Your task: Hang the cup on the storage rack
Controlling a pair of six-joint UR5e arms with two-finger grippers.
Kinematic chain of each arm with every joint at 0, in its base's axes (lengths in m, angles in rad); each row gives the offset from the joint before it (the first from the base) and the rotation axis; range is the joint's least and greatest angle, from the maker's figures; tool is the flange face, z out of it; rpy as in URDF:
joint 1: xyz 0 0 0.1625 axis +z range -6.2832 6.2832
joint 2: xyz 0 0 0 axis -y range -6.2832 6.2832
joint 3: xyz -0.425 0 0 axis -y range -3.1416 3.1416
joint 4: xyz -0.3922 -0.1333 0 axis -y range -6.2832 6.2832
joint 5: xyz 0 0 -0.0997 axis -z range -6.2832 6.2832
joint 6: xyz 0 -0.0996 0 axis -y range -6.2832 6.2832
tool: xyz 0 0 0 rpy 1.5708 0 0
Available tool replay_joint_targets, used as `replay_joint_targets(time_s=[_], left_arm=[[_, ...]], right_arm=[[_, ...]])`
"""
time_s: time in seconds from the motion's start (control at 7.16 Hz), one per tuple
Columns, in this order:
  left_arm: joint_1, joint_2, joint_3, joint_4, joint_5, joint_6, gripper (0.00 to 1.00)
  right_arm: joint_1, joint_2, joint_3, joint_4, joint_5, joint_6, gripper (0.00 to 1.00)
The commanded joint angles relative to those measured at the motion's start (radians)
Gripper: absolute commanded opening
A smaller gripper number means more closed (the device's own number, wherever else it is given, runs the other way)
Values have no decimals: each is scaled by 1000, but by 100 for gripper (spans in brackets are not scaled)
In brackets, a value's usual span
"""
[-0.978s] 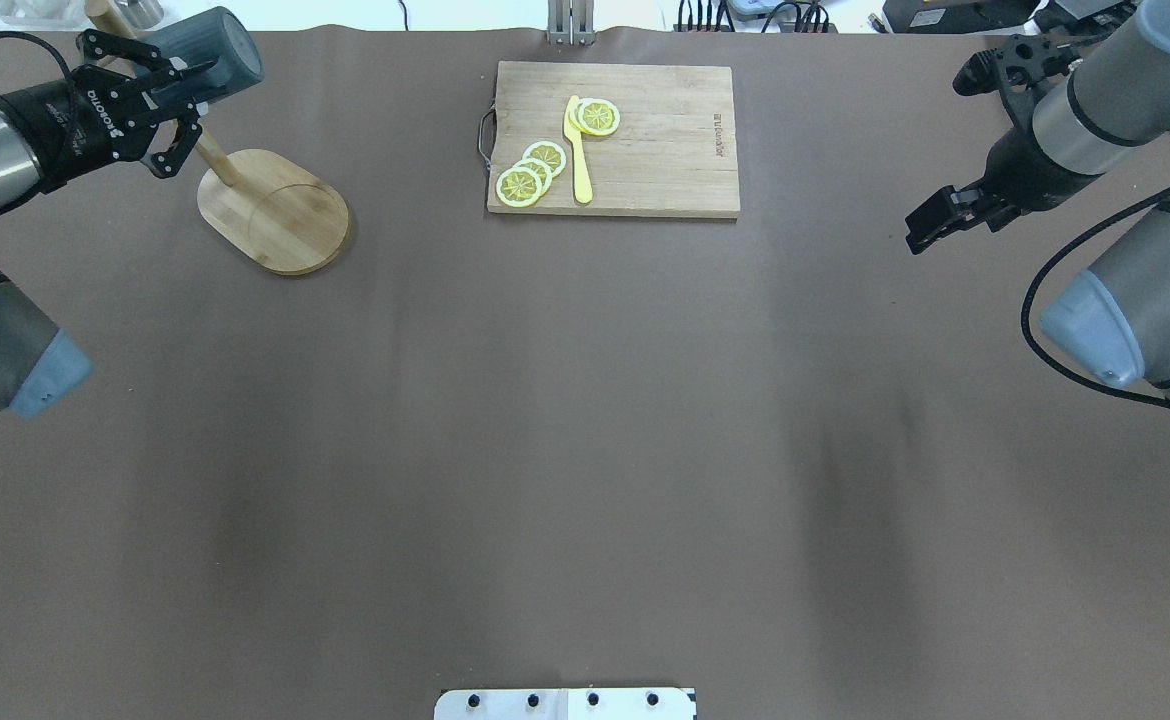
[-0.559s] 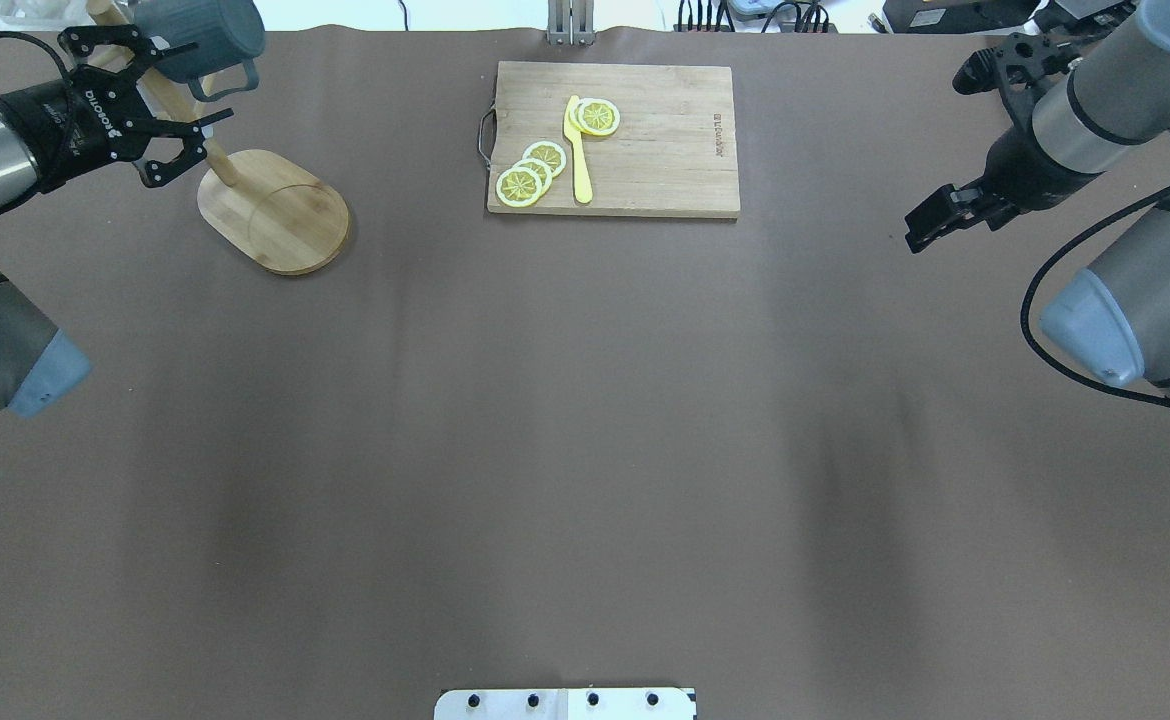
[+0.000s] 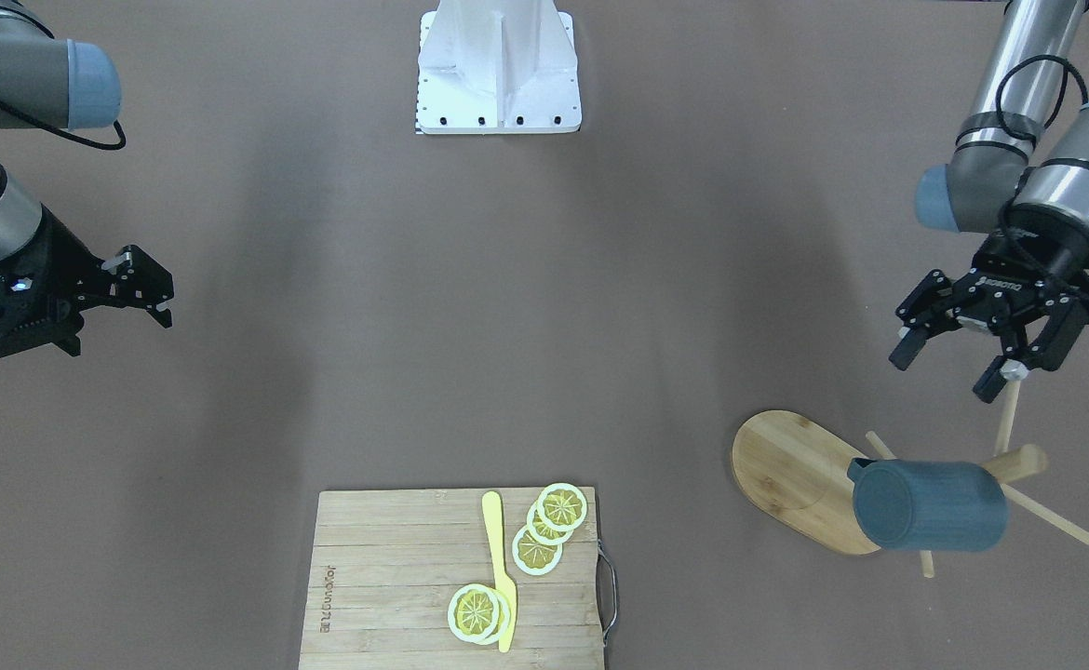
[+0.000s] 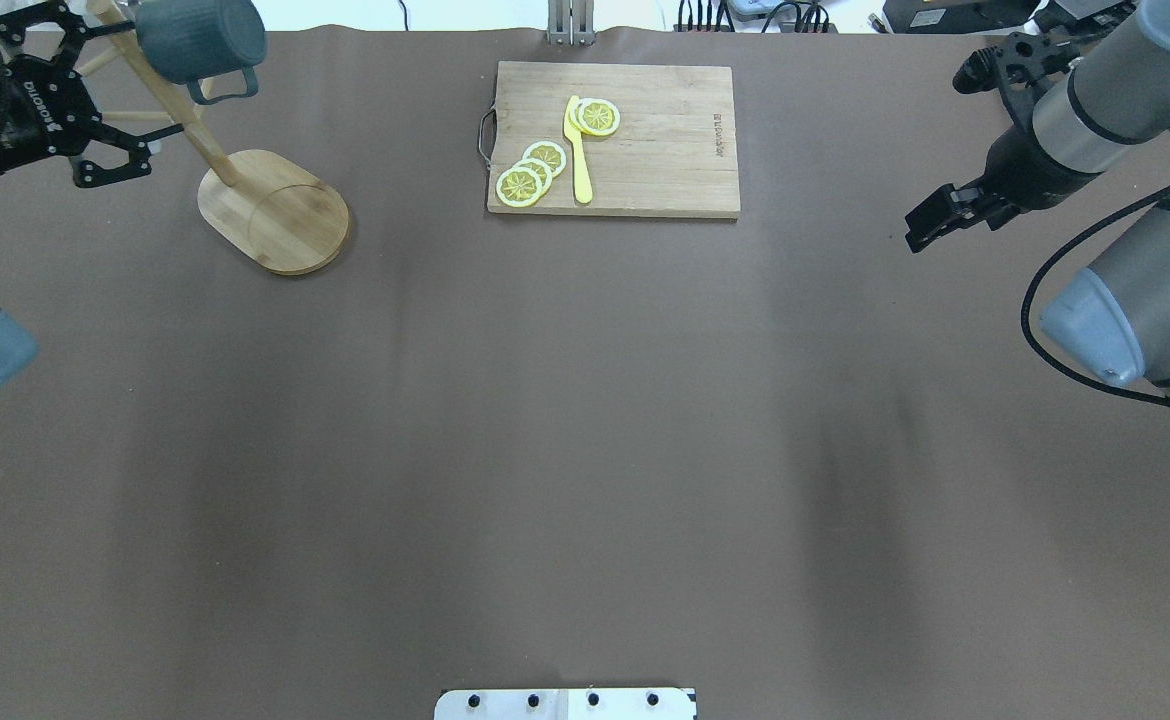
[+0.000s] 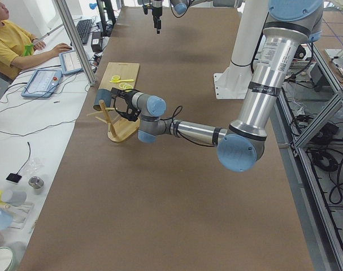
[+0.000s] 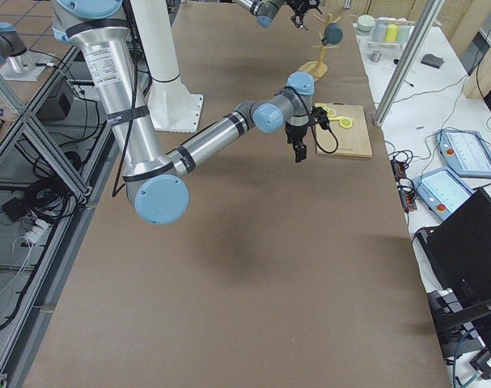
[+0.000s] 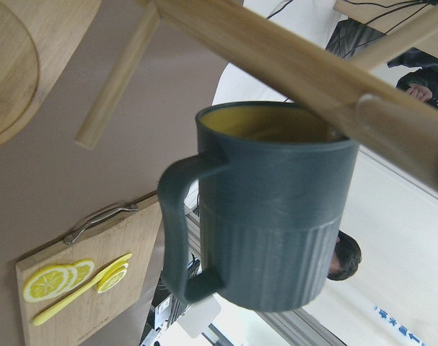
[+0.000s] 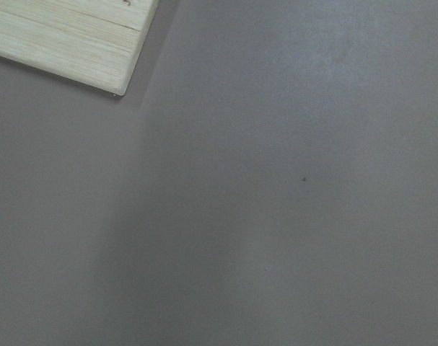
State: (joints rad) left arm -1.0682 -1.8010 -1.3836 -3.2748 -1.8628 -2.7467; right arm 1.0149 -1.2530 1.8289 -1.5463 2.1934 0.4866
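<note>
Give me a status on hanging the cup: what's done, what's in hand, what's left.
Done: the cup hangs on the storage rack, clear of the table. Its handle loop looks empty, so it seems to sit mouth-over a peg.
In hand: nothing. The left pincer is open beside the rack, apart from the cup, and the right pincer is far off.
Left: probably only pulling the left arm away.

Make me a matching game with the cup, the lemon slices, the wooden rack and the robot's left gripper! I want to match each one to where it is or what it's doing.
Things:
1 cup
2 lemon slices
3 rack
4 left gripper

Places or states:
a on the cutting board
b open, holding nothing
c hung up on the rack
d standing on the brown table

Pairs: 1-c, 2-a, 3-d, 4-b
</note>
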Motion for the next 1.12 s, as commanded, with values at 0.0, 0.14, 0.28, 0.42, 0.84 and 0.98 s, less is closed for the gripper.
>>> replay_joint_targets(time_s=[0.0, 0.14, 0.28, 0.42, 0.84, 0.98], left_arm=[[-88, 98, 0, -51, -114, 251, 98], [-160, 132, 9, -43, -189, 432, 98], [-232, 165, 23, -23, -273, 661, 98], [-281, 210, 21, 45, -307, 937, 98], [-399, 278, 18, 376, -303, 1871, 98], [-433, 302, 20, 491, -294, 2143, 98]], right_arm=[[2, -3, 0, 0, 0, -2, 100], [16, -9, -2, -2, -3, -3, 100], [39, -17, -3, -2, -3, -12, 100], [62, -31, -5, -2, -3, -13, 100], [242, -158, -8, -2, 5, -246, 100], [313, -199, -5, -3, 11, -282, 100]])
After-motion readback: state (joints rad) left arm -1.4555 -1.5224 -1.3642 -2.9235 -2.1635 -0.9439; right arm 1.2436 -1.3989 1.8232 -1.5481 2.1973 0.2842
